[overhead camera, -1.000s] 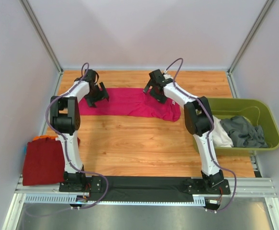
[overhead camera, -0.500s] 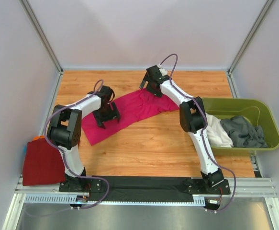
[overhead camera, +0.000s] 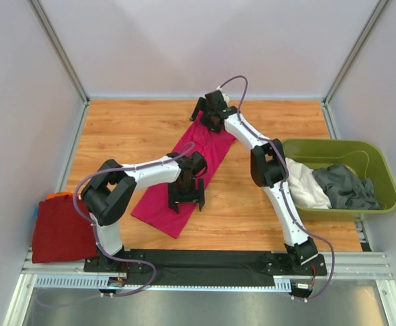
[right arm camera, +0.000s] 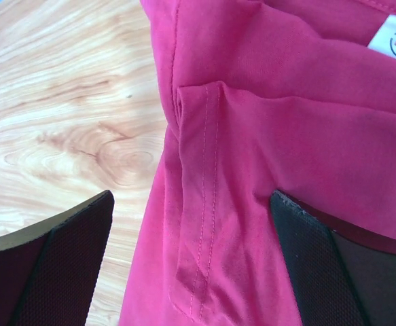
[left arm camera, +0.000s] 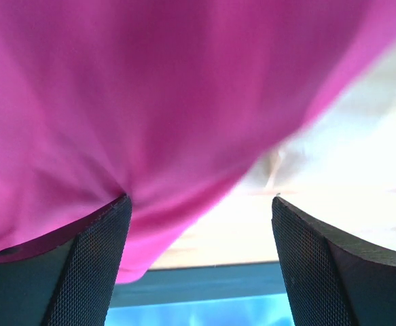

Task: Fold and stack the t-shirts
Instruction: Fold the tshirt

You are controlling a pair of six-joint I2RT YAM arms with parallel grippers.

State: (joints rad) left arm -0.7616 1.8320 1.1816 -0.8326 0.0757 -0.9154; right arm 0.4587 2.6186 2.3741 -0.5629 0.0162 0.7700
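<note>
A bright magenta t-shirt [overhead camera: 192, 163] lies folded into a long strip, set diagonally on the wooden table. My left gripper [overhead camera: 186, 195] sits over its near end, my right gripper [overhead camera: 208, 121] over its far end. In the left wrist view the gripper [left arm camera: 198, 204] has its jaws wide apart, and the magenta cloth [left arm camera: 150, 88] lies against the left finger. In the right wrist view the gripper [right arm camera: 191, 197] is open and straddles the shirt's stitched hem [right arm camera: 204, 204]; a white label [right arm camera: 394, 37] shows. A dark red folded t-shirt [overhead camera: 60, 227] lies at the near left.
An olive-green bin [overhead camera: 381, 170] at the right holds a white t-shirt [overhead camera: 310, 190] and a grey one [overhead camera: 347, 185]. Something orange [overhead camera: 58, 195] peeks out behind the red shirt. Walls enclose the table on three sides.
The magenta shirt has swung from lying across the far side to a diagonal. My left gripper moved toward me and to the right with its end. My right gripper shifted slightly left at the far end.
</note>
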